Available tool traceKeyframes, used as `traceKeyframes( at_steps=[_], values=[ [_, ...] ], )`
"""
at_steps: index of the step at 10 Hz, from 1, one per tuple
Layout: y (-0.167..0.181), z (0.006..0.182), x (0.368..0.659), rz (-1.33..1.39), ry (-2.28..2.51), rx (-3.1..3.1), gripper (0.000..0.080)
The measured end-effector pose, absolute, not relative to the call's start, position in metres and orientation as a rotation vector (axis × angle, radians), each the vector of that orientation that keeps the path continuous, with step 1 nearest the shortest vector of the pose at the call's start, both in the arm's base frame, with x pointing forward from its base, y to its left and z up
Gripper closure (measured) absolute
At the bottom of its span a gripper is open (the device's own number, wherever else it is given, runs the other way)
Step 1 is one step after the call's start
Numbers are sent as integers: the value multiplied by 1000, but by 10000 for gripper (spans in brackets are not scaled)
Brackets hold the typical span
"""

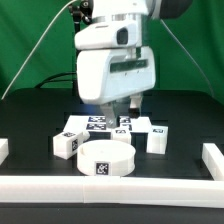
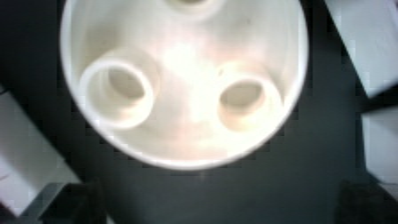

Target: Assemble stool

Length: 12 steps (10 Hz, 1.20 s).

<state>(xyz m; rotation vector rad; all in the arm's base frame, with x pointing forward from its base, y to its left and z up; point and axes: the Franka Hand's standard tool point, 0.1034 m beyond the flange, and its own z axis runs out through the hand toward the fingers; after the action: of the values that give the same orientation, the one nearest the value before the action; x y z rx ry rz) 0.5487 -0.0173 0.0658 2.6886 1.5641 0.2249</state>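
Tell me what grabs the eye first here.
The bulky white gripper hangs open at the exterior view's centre, above the table. Below it, in front, lies the round stool seat, flanked by two blocky legs. In the wrist view the seat's holed face fills about half the picture.

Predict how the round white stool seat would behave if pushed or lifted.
The round seat looks hollow, with sockets inside, but probably stiff. Lying flat on its broad face, it should slide rather than roll or tip. Its smooth curved rim might slip when gripped.

Seat (image 1: 105, 158) flanked by legs (image 1: 67, 143); gaps btwn tight; border bar (image 1: 110, 187) blocks front.
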Motion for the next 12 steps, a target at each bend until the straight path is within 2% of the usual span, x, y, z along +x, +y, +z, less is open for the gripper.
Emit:
traceKeyframes(
  at_steps=[1, 12],
  values=[
    [-17, 55, 548, 218, 1592, 2669, 150],
    [-11, 48, 547, 181, 1443, 2790, 150]
  ],
)
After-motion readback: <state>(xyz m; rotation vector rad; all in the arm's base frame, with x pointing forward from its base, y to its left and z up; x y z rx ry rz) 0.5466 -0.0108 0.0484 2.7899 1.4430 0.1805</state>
